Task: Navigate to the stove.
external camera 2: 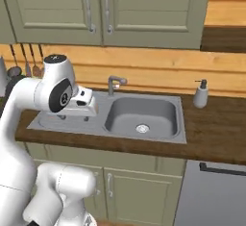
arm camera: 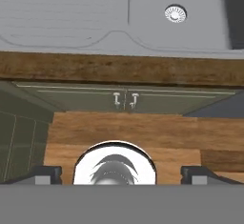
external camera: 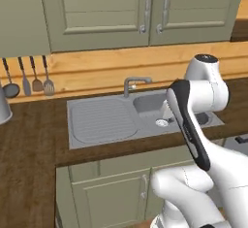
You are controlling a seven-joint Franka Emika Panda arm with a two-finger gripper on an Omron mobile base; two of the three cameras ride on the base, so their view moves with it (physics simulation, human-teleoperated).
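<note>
The stove is out of view. I face a grey sink (external camera: 101, 120) set in a dark wood counter (external camera: 29, 139), with a faucet (external camera: 133, 82) behind the basin. My gripper (external camera 2: 75, 118) hangs above the floor in front of the counter, pointing down. In the hand view its two dark fingertips (arm camera: 47, 174) stand far apart with nothing between them, so the gripper (arm camera: 121, 175) is open. That view also shows the sink basin (arm camera: 143, 8), the cabinet doors (arm camera: 124, 99) and the wooden floor (arm camera: 124, 127).
Green wall cabinets (external camera: 145, 8) hang above the sink. Utensils (external camera: 29, 76) hang on the left wall beside a metal pot (external camera: 2, 108). A soap dispenser (external camera 2: 201, 94) stands right of the basin, and a grey appliance front (external camera 2: 211, 191) sits under the counter there.
</note>
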